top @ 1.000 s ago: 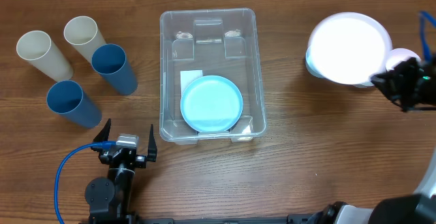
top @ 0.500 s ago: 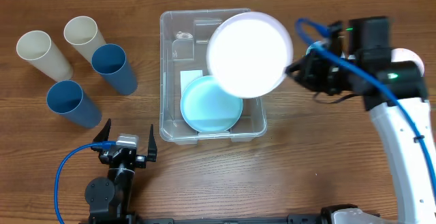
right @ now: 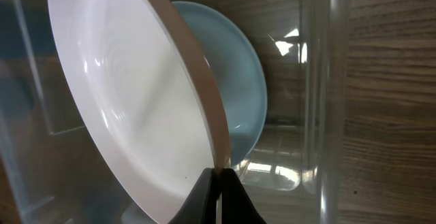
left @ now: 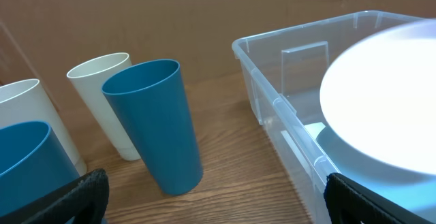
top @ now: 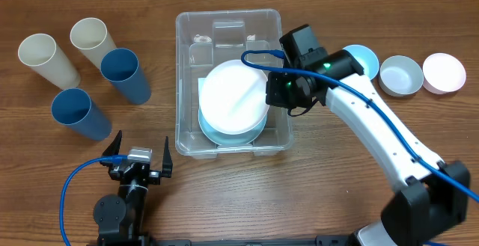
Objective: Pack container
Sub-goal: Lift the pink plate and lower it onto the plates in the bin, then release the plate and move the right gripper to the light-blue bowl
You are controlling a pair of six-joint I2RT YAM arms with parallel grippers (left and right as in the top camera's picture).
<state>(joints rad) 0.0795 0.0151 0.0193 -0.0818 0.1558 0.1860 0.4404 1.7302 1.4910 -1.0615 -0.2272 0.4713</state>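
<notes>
- The container (top: pixel 180 74) sits mid-counter (top: pixel 337 171), open side up. Its long axis runs 12 to 6 o'clock in the overhead view, and the short walls are at 12 and 6.
- The right end effector (top: pixel 271 96) reaches in over the container's 3 o'clock wall and is clamped on the rim of a white plate (top: pixel 235 100). The wrist view shows the fingers (right: pixel 218 197) pinching that edge.
- The white plate is tilted, not flat, and it hangs over a blue plate (top: pixel 224 136) lying on the container floor toward the 6 o'clock end.
- The left end effector (top: pixel 142 143) is parked at about 7 o'clock of the container, fingers spread apart, holding nothing.
- Four cups lie out at 9 to 10 o'clock, two white (top: pixel 49 59) and two blue (top: pixel 126 74).
- Three bowls (top: pixel 400 75) sit in a row at 3 o'clock, outside the container.
</notes>
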